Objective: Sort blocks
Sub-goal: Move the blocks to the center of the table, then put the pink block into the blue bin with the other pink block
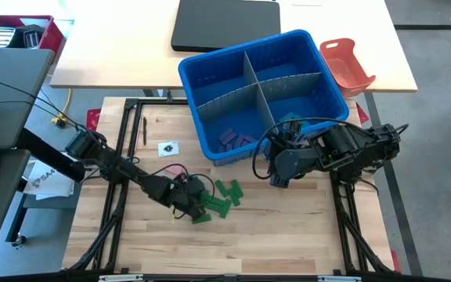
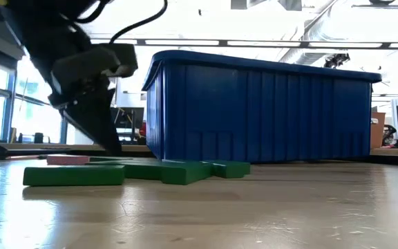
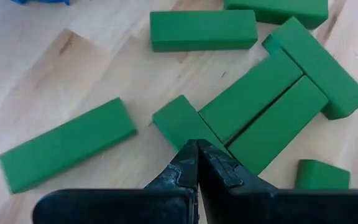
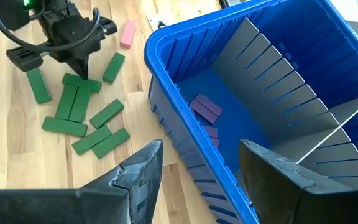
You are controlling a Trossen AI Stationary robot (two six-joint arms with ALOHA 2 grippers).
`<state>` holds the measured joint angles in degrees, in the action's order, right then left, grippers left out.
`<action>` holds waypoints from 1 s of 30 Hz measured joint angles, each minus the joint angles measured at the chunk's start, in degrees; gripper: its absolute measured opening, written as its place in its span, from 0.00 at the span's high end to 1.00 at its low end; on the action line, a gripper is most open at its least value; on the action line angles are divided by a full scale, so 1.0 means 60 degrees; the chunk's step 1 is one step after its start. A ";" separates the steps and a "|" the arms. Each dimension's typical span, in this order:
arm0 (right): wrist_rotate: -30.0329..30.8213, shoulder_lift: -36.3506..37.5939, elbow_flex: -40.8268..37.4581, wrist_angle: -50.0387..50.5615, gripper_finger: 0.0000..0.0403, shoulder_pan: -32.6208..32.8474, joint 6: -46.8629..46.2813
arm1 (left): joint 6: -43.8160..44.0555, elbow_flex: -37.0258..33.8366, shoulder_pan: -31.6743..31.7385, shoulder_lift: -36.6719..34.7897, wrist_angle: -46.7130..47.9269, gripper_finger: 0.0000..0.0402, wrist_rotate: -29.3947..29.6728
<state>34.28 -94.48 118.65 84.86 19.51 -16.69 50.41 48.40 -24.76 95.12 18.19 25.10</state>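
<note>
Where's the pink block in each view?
High: partly visible, just above the left arm near its gripper.
Low: pink block lying flat at far left, behind the green blocks.
Left wrist: not in it.
Right wrist: pink block at top, left of the blue bin.
Shared landmark: the green blocks, in every view.

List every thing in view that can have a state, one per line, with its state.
left gripper: shut, empty, tips down among the green blocks
right gripper: open, empty, beside the bin's wall
green blocks: loose on the table, some touching
pink block: flat on the table, apart from the green ones
purple blocks: lying in one bin compartment
blue bin: upright, open-topped, split by grey dividers
</note>
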 joint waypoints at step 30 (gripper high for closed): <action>-0.2683 0.0842 -1.2540 -1.5600 0.49 -0.0020 -0.2532 | 0.6825 -0.0491 -0.3703 -0.1181 0.6189 1.00 0.5631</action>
<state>18.19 -89.42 43.41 -8.74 19.39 -31.88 91.36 45.46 -46.98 88.03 55.33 58.89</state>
